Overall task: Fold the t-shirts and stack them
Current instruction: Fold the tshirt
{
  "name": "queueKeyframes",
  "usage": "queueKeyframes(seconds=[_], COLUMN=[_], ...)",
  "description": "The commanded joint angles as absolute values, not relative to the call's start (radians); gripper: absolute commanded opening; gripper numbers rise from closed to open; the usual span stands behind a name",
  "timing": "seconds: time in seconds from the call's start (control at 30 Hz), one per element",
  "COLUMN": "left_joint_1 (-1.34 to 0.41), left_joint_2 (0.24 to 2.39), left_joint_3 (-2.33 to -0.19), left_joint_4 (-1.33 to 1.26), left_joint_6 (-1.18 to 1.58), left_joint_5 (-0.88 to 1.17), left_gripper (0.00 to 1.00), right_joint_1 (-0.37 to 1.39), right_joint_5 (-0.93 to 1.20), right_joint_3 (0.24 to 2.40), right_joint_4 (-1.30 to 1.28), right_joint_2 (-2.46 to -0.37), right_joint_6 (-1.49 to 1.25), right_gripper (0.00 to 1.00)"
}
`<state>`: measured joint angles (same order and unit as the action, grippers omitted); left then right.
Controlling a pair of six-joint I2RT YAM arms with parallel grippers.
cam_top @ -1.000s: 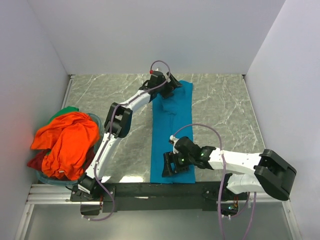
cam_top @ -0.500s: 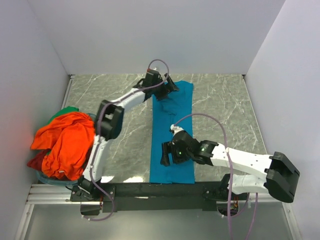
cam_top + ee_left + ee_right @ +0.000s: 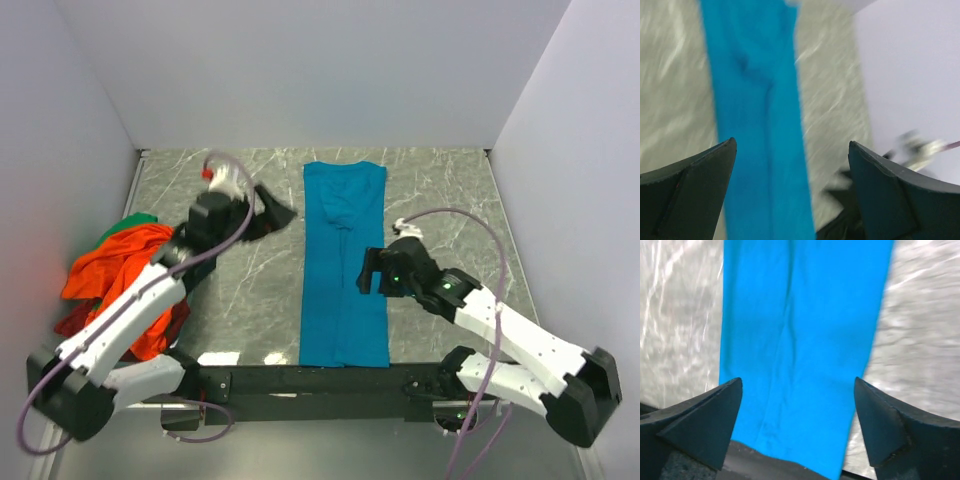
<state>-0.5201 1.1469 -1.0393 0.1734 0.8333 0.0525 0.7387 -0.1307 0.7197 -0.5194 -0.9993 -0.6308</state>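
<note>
The teal blue t-shirt [image 3: 344, 262] lies flat as a long narrow strip running from the far edge to the near edge of the table. It also shows in the left wrist view [image 3: 752, 115] and the right wrist view [image 3: 802, 330]. My left gripper [image 3: 276, 217] is open and empty, above the table to the left of the strip's far half [image 3: 790, 150]. My right gripper [image 3: 367, 271] is open and empty, above the strip's right edge near its middle [image 3: 797, 387]. The orange t-shirt [image 3: 128, 275] lies heaped at the left over a red one [image 3: 72, 322] and a green one [image 3: 137, 220].
The heap sits in a bluish basket [image 3: 195, 243] by the left wall. White walls close in the marble table [image 3: 440, 200] on three sides. A black rail [image 3: 320, 380] runs along the near edge. The right arm shows blurred in the left wrist view [image 3: 910, 150].
My left gripper has left the shirt's far end and swung back left. My right gripper has moved from the near end up to the strip's right middle. The shirt now lies flat.
</note>
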Motion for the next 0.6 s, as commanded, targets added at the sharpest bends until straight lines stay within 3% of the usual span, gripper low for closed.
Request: queueKeyframes(seconds=[0.0,0.23,0.33,0.57], left_joint_1=[-0.549,-0.619,-0.685,-0.880], left_joint_2=[1.004,0.839,0.841,0.936], left_joint_3=[-0.843,-0.656,-0.568,-0.511], left_joint_4=[0.296,0.466,0.427,0.353], left_joint_6=[0.908,1.051,1.129,1.278], left_joint_5=[0.003,-0.003,0.074,0.003], left_gripper=[0.99,1.00,1.00,0.99], right_joint_1=[0.669,0.638,0.635,0.632], right_joint_5=[-0.190,-0.101,-0.061,0.040], right_joint_3=[0.719,0.647,0.617,0.519], right_joint_4=[-0.577,-0.575,-0.598,-0.574], right_joint_2=[-0.907,-0.778,-0.779,-0.762], right_joint_6=[-0.603,-0.614,-0.621,-0.644], right_gripper=[1.00,1.00,1.00,1.00])
